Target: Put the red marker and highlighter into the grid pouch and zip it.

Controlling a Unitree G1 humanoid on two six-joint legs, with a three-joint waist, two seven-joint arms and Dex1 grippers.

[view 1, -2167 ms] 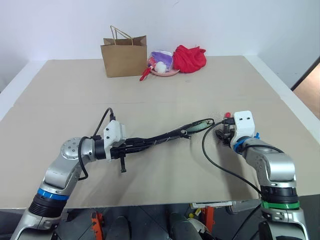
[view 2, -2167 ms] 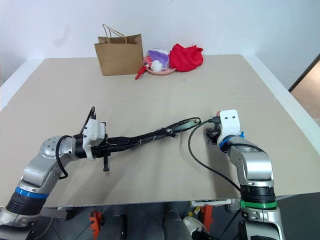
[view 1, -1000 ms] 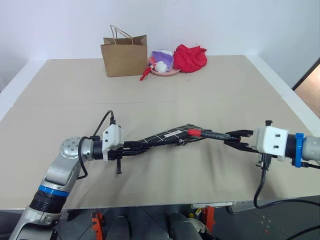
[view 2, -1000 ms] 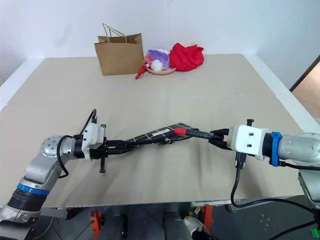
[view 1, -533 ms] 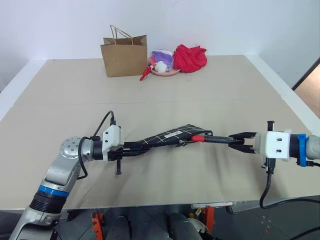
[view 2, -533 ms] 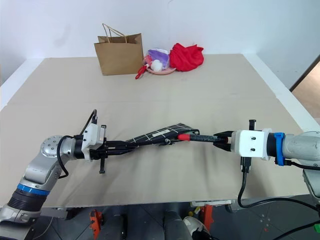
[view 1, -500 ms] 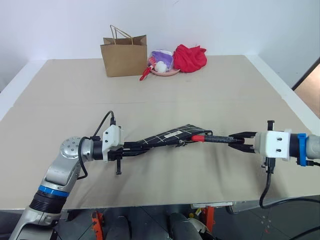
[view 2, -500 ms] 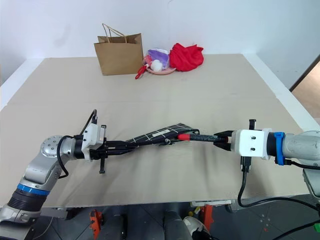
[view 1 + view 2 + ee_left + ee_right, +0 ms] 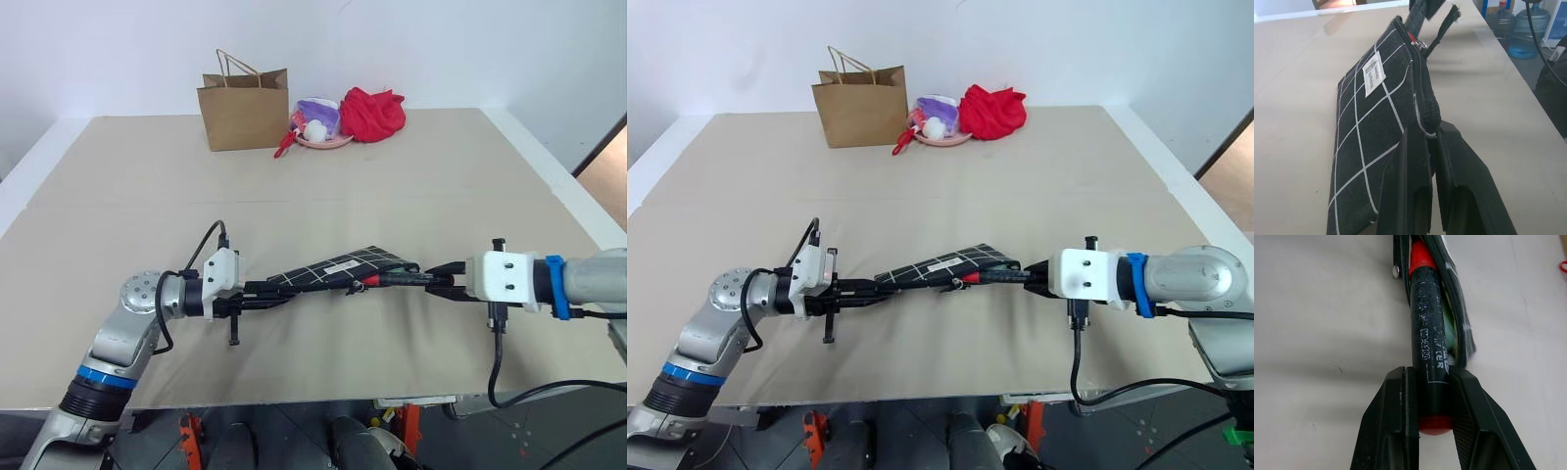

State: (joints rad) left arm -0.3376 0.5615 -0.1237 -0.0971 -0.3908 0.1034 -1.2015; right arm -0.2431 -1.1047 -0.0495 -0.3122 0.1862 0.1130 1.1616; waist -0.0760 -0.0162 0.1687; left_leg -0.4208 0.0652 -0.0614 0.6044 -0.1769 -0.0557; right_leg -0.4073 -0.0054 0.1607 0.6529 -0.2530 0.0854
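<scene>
Left claw (image 9: 263,295) clamps the grid pouch's (image 9: 338,268) left end, right claw (image 9: 438,283) grips the red marker (image 9: 1429,340), red tip inside the pouch mouth.

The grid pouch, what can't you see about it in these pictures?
- Inside of the grid pouch: hidden by its own fabric in the eye views.
- Highlighter: right wrist view shows just a green sliver behind the red marker.
- Marker's red tip: how deep it sits, too small to tell.
- Pouch label: print blurred, left wrist view.
- Pouch's near corner: covered by the left end effector.
</scene>
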